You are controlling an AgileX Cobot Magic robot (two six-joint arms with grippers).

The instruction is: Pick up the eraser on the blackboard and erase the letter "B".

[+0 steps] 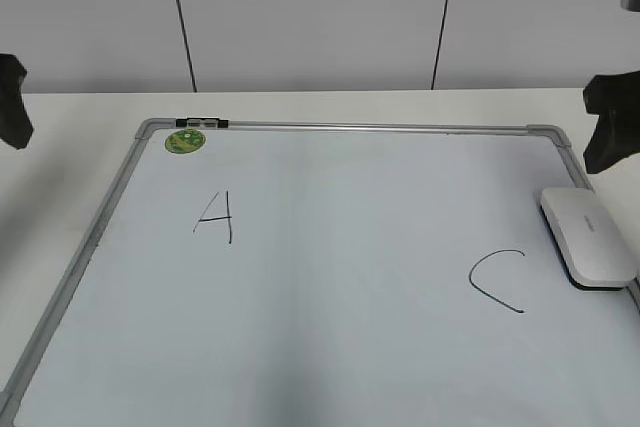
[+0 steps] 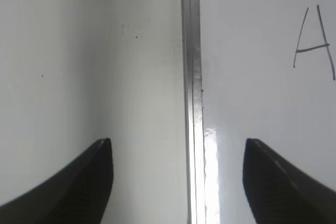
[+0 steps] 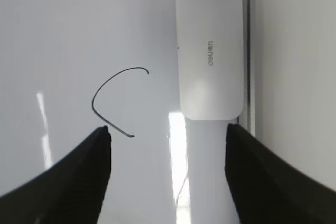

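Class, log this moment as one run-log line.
B: none visible | eraser: on blackboard, right edge, beside C | A: intact | left gripper: open | right gripper: open

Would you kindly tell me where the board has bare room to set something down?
The widest free patch lies between the letter A and the letter C, running to the near edge. The blackboard is crowded only at its right edge, where the eraser lies beside the C.

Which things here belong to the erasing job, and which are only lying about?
For the job:
- eraser, lying at the board's right edge
- blackboard
- right hand, open, nearest the eraser
- no "B" is visible between the letters

Not needed:
- letter A
- letter C
- green sticker
- left hand, open
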